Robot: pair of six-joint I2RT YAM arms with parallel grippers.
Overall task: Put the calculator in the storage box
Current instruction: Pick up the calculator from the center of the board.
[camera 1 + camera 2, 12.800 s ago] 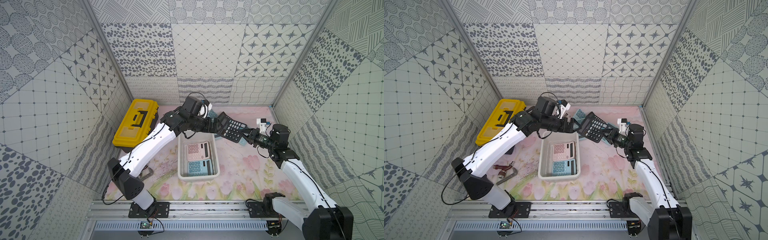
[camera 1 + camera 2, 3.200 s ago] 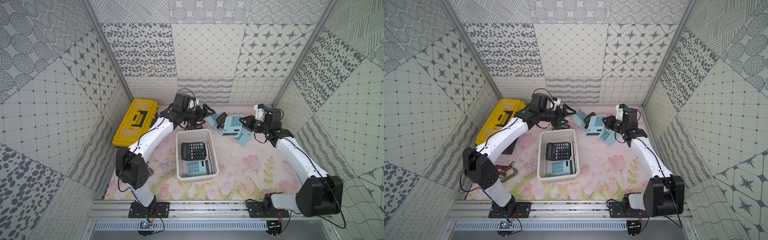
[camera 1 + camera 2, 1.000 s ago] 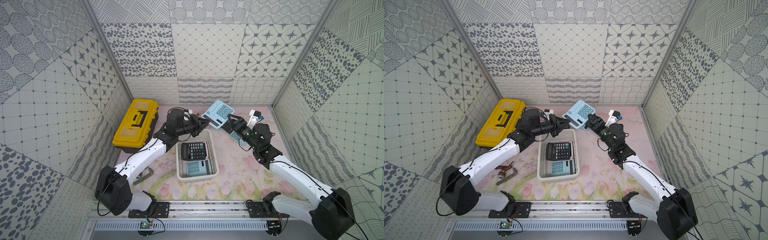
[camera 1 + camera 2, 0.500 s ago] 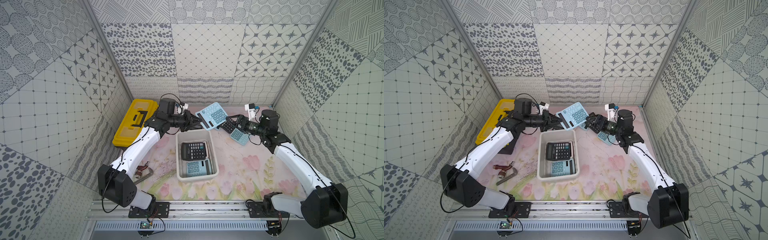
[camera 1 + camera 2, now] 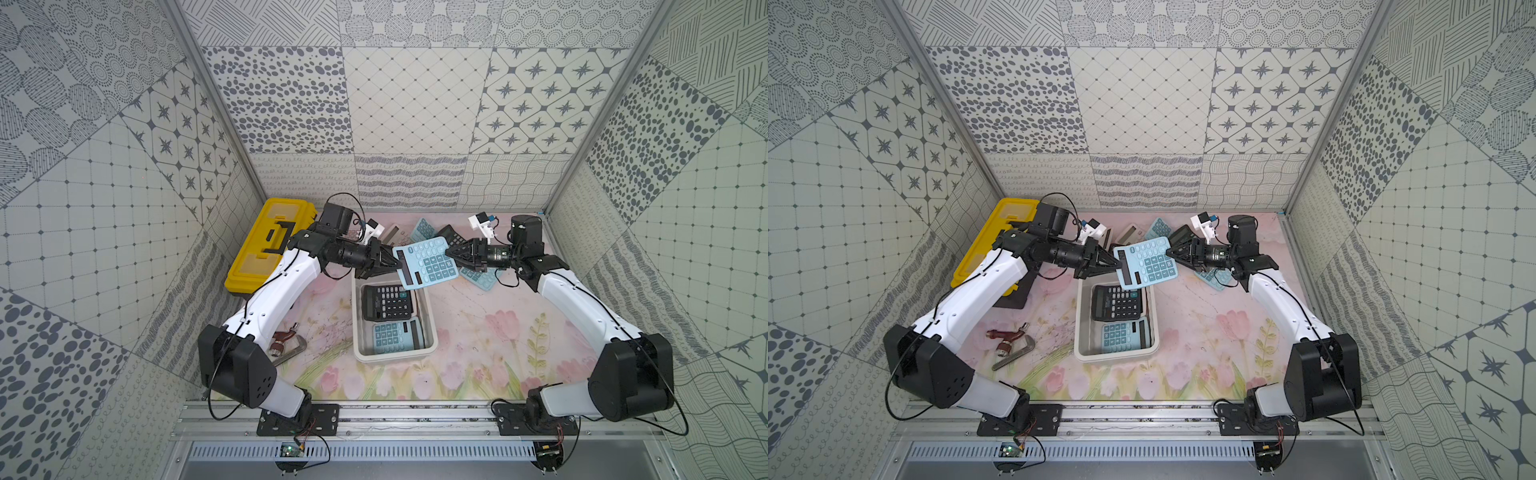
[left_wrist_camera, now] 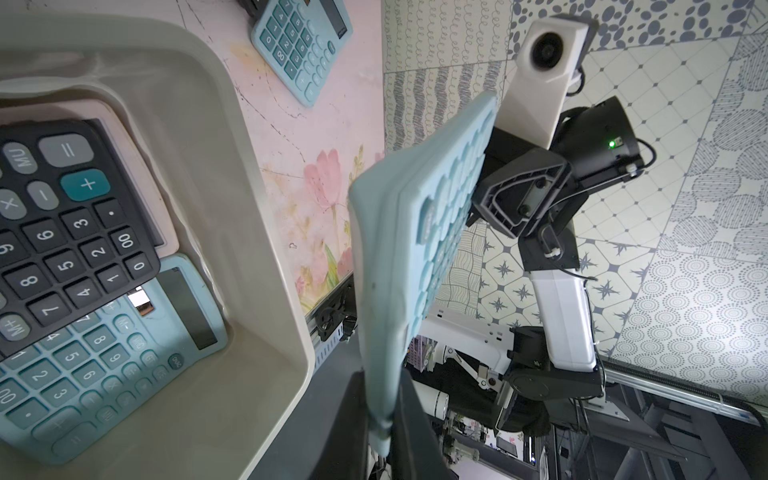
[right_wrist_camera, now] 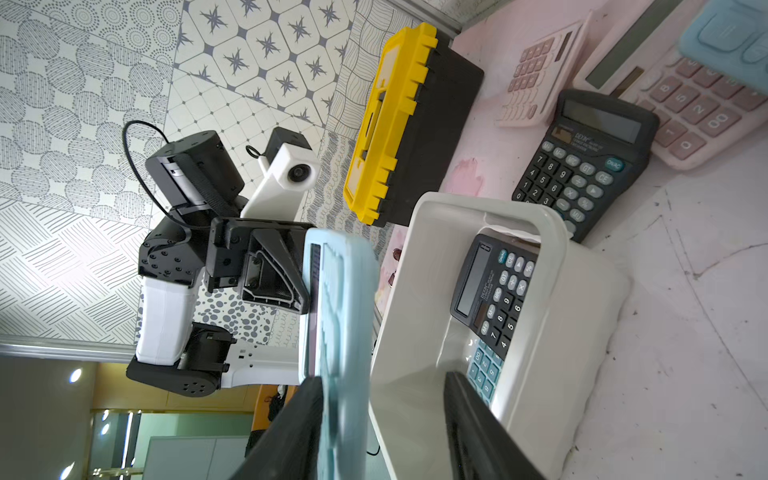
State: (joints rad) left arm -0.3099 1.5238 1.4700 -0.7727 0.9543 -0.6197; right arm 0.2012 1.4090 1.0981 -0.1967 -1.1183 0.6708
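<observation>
Light-blue plastic calculator [image 5: 426, 261], edge-clamped in left hand [image 5: 392, 266] above white plastic storage box [image 5: 395, 357], right hand [image 5: 449, 252] jaws apart: thin hold may slip, dropping it outside.

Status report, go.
Left gripper shut on blue calculator, aloft near storage box. Right gripper open at its opposite edge. Box already holds black calculator, second blue calculator.
</observation>
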